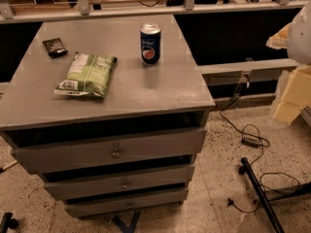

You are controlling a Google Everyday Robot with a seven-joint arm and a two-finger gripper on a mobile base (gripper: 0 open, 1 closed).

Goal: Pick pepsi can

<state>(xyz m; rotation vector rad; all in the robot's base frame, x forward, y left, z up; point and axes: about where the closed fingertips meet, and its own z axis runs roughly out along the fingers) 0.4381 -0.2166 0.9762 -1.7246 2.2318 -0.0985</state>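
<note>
A lab-like workroom: a grey counter point(155, 89) with drawers point(146, 148) on speckled floor point(221, 183), loose cables point(252, 141) beside it, a metal rail point(141, 10) behind. The cream pincer point(290, 98) hangs at the right edge.

Seen only in part, well right of the grey cabinet point(146, 89) and clear of its top: white arm point(303, 30) cut off by the frame edge, pale cream gripper point(290, 98) hanging below it, holding nothing visible.

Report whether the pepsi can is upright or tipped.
Upright: the pepsi can stands on the cabinet top, silver lid up. The pincer hangs at the right edge, apart from it.
</note>
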